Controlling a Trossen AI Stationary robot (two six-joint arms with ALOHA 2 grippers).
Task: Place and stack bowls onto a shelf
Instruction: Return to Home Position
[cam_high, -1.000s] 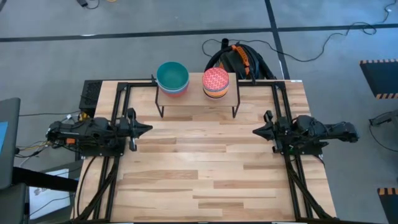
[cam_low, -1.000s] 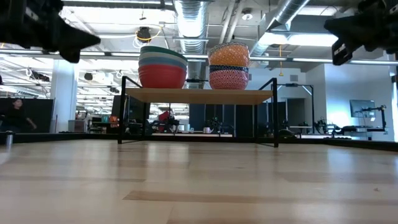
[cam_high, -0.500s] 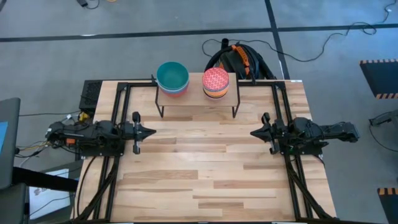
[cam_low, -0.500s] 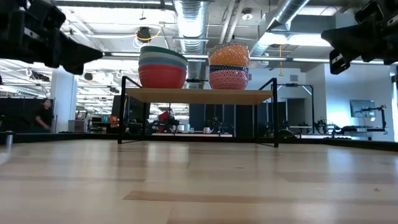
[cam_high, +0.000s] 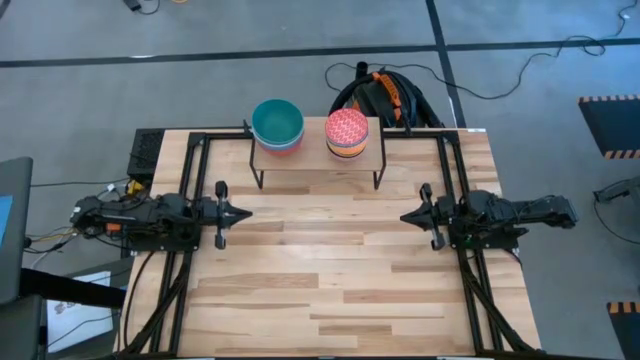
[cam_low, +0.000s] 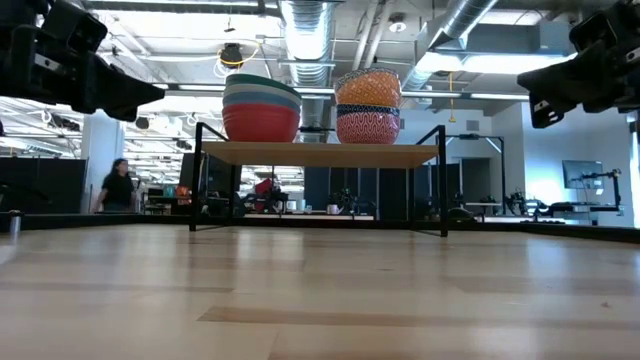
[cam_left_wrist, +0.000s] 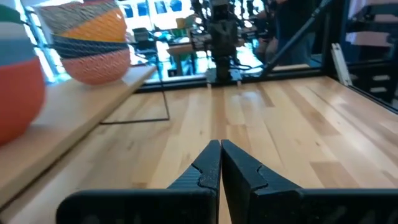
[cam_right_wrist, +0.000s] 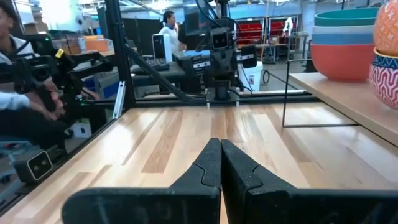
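Note:
The bowls stand in two stacks on the shelf (cam_high: 318, 157) near the table's far edge. The left stack (cam_high: 277, 125) has a teal bowl on top and a red one at the bottom (cam_low: 261, 108). The right stack (cam_high: 347, 133) is topped by a pink-red patterned bowl, with orange and blue-white patterned bowls below (cam_low: 368, 104). My left gripper (cam_high: 245, 212) hovers shut over the table's left part, in front of the shelf, seen also in its wrist view (cam_left_wrist: 220, 163). My right gripper (cam_high: 404, 216) hovers shut over the right part (cam_right_wrist: 220, 163). Both point toward the table's middle.
Black frame rails (cam_high: 190, 180) run along both sides of the table under the arms. A black and orange backpack (cam_high: 385, 98) lies on the floor behind the shelf. People show in the room beyond the table (cam_low: 117, 186).
Both grippers have moved a little toward the table's middle, the left one rightward and the right one leftward, sinking a little and staying shut. The bowls and shelf have kept still. A person in the background has walked to the right.

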